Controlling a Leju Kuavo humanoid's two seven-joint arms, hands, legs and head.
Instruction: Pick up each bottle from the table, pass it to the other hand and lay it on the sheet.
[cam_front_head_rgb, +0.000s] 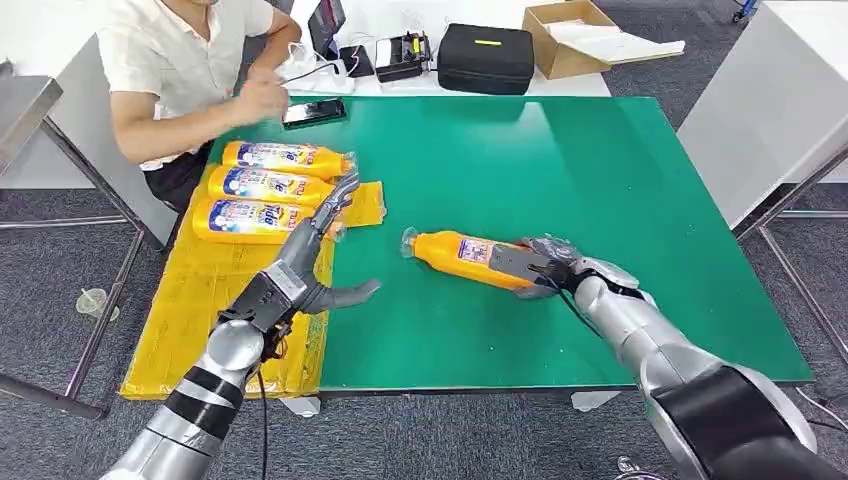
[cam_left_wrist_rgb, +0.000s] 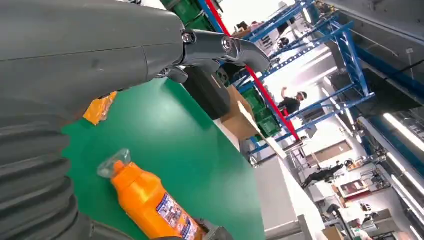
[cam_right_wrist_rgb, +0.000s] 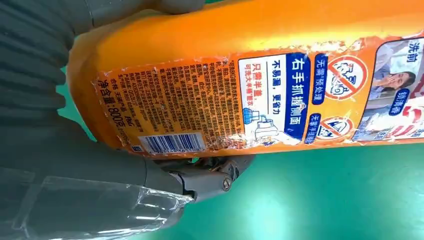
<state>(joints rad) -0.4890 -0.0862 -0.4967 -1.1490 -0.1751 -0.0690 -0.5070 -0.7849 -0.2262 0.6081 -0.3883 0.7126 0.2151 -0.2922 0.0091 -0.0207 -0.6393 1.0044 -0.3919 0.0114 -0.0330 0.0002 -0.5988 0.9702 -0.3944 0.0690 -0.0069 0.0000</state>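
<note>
Bottle in my right hand

My right hand (cam_front_head_rgb: 548, 268) grasps the orange bottle (cam_front_head_rgb: 462, 254) at its base, over the green table (cam_front_head_rgb: 600, 180). My left hand (cam_front_head_rgb: 318, 250) hangs released, fingers apart, beside three bottles (cam_front_head_rgb: 262, 187) lying on the yellow sheet (cam_front_head_rgb: 190, 320).

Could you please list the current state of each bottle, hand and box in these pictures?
Orange plastic bottle with clear cap: lying on the green table, gripped at its base.
Right hand: holds that bottle.
Left hand: open, fingers spread, holding nothing.
Three orange bottles: lying side by side on the yellow sheet.
Cardboard box: open.
Black case: closed.
</note>
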